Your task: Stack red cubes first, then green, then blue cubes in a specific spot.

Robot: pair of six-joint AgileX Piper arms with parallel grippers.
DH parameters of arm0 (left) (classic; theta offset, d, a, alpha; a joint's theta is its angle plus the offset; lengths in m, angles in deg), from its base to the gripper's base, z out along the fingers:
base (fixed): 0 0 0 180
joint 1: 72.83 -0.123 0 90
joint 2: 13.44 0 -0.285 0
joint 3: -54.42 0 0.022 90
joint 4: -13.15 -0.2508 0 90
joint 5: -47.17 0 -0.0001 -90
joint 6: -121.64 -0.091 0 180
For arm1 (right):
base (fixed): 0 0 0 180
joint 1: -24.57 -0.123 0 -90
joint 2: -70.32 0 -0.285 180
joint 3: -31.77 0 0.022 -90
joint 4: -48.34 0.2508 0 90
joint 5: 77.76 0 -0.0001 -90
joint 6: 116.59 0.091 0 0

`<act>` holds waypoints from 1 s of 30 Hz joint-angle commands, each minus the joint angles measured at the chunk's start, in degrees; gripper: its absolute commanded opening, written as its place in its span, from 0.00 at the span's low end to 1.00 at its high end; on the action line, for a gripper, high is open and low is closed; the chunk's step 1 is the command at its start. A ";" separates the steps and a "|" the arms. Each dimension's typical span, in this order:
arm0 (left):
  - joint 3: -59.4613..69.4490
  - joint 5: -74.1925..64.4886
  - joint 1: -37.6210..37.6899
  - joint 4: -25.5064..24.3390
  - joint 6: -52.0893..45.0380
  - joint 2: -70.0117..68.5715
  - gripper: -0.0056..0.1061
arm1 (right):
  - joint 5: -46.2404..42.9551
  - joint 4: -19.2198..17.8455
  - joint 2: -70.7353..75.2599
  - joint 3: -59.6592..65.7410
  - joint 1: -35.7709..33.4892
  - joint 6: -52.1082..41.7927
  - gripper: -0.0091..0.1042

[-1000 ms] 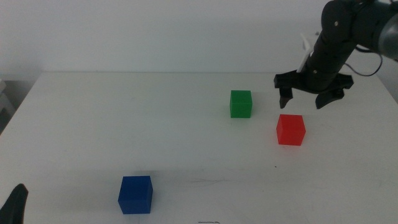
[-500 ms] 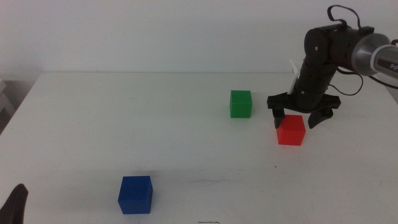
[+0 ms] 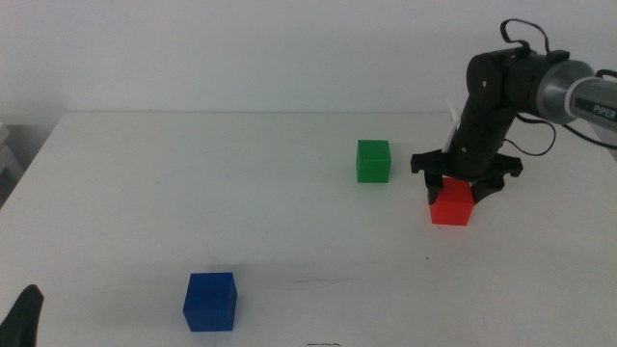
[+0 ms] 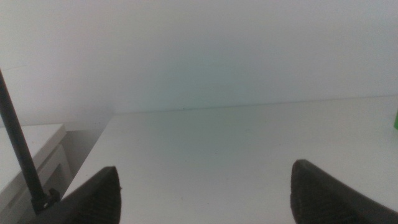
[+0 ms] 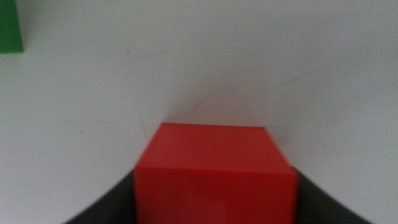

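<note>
Red cube (image 3: 451, 204) — matte, plain — between right tool (image 3: 466, 185) jaws.

cube (image 3: 373, 161) left of pincer (image 3: 466, 183), another (image 3: 210, 301) nearer

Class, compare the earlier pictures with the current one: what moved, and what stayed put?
The right pincer came down from above and behind the red cube until its open jaws flank it; no lift yet. The red cube, green cube, blue cube and the waiting left pincer kept their places.
</note>
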 commanded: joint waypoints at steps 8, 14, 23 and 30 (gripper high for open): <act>-0.26 4.48 -0.11 0.16 0.41 -1.16 0.89 | 1.93 -1.65 6.44 -0.58 -0.69 0.53 0.07; -0.26 4.48 -0.11 0.16 0.41 -1.16 0.89 | 1.23 -2.48 14.44 6.30 -4.31 5.83 0.07; -0.26 4.48 -0.11 0.16 0.41 -1.16 0.89 | 2.35 -2.89 14.03 4.21 -15.42 14.57 0.07; -0.26 4.48 -0.11 0.16 0.41 -1.16 0.89 | 2.69 -2.89 10.47 -0.16 -20.91 20.14 0.08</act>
